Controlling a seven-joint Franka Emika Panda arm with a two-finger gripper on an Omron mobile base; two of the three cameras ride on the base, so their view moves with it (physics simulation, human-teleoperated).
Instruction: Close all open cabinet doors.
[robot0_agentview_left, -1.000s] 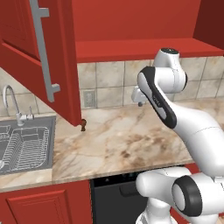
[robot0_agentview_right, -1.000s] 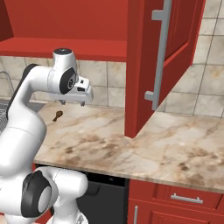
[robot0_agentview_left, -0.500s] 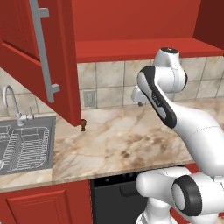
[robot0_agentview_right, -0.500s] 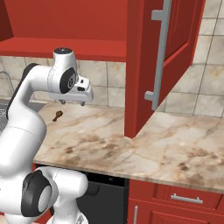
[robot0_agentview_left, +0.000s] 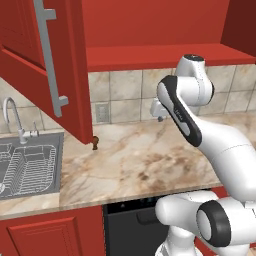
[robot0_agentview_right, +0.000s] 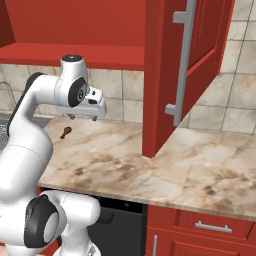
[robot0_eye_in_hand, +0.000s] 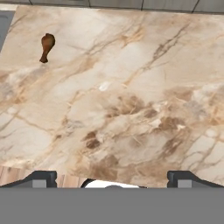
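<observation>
With jaws spread wide and empty above the marbled beige worktop (robot0_eye_in_hand: 131, 96), the gripper (robot0_agentview_right: 82, 118) must next reach the open glossy red cabinet door (robot0_agentview_left: 45, 65) and push it shut.

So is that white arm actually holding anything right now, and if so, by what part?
Nothing is held. The gripper hangs open above the marble counter, fingers wide apart with bare stone between them. The open cabinet door stands untouched.

marble countertop (robot0_agentview_left: 150, 165), small brown drumstick-shaped item (robot0_eye_in_hand: 46, 46) lying on it near the sink (robot0_agentview_left: 30, 167)
</observation>
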